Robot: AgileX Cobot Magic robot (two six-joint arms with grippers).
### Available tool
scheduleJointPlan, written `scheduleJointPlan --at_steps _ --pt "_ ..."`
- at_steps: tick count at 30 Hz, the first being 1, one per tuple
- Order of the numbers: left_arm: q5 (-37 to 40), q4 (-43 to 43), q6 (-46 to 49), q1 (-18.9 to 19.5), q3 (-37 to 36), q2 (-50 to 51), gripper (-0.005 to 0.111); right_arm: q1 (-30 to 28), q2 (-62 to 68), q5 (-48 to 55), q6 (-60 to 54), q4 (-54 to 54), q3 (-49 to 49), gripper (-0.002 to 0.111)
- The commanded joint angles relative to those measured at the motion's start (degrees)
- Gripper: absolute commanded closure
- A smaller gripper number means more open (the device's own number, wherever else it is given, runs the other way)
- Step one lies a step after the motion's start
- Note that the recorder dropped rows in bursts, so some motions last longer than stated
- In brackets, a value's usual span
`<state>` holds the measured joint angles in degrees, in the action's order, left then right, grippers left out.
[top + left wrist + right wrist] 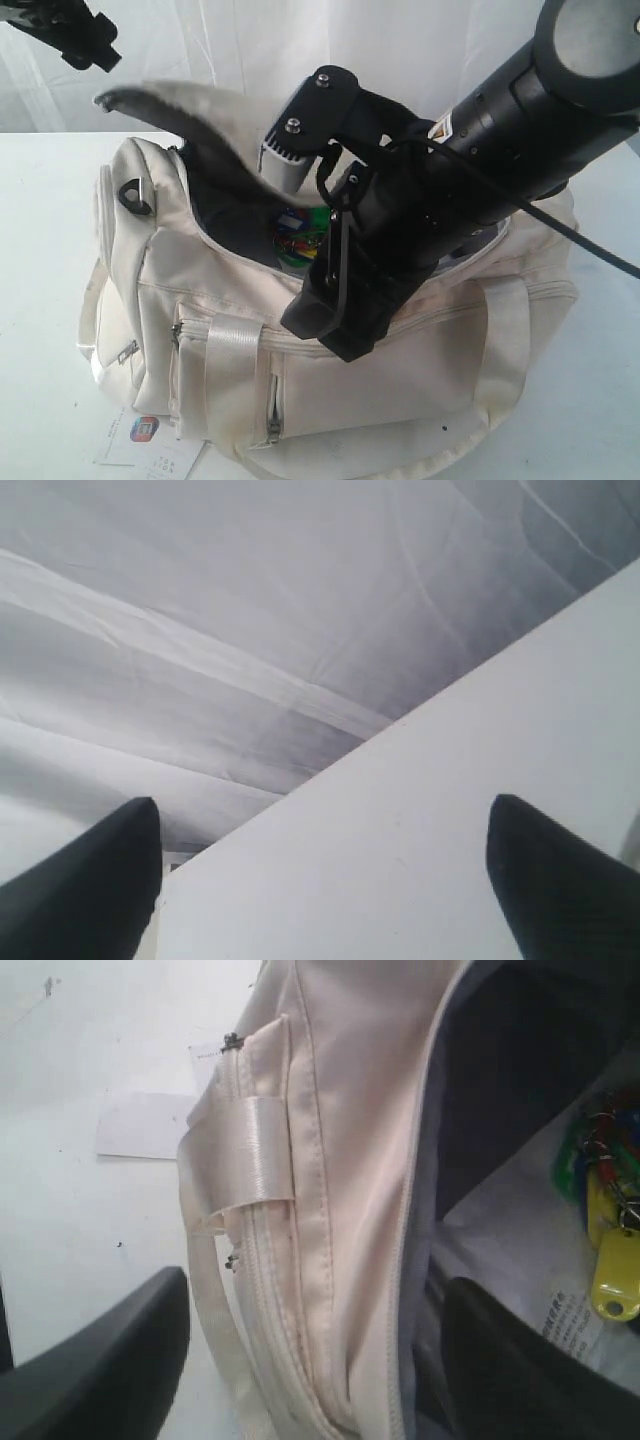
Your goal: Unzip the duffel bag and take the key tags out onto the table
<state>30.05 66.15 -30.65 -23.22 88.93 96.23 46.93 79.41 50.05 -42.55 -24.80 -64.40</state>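
The cream-white duffel bag (330, 370) lies on the white table (40, 230), its top unzipped and the flap (190, 110) standing up. The key tags (298, 240) lie inside on the dark lining; the right wrist view shows the bunch (605, 1210) in green, blue, red and yellow. My right gripper (335, 325) is open over the bag's front edge. In its wrist view the gripper (320, 1330) straddles the front wall, one finger outside and one inside. My left gripper (95, 50) hangs high at the far left, open and empty (325, 880) above the table.
A white paper label (145, 440) with a red-blue logo lies on the table by the bag's front left corner. A shiny strap handle (245, 1150) crosses the front pocket. White cloth hangs behind the table (250, 600).
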Motion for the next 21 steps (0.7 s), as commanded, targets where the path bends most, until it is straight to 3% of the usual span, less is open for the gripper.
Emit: scheduleJointPlan --at_steps 1,8,15,21 --pt "3.69 1.22 -1.09 0.22 2.38 -0.28 0.019 -0.03 -0.54 -0.27 0.37 -0.26 -0.19 0.042" --pt "7.81 -5.74 0.98 -0.42 2.63 -0.28 0.021 -0.03 -0.54 -0.04 0.4 -0.26 -0.19 0.042" --pt "13.64 -22.13 21.16 -4.82 2.63 -2.25 0.029 -0.03 -0.54 0.38 1.28 2.27 -0.19 0.042" --pt "19.27 -34.17 35.1 -9.72 2.63 -8.3 0.037 -0.03 -2.01 -1.18 18.98 17.84 -0.19 0.047"
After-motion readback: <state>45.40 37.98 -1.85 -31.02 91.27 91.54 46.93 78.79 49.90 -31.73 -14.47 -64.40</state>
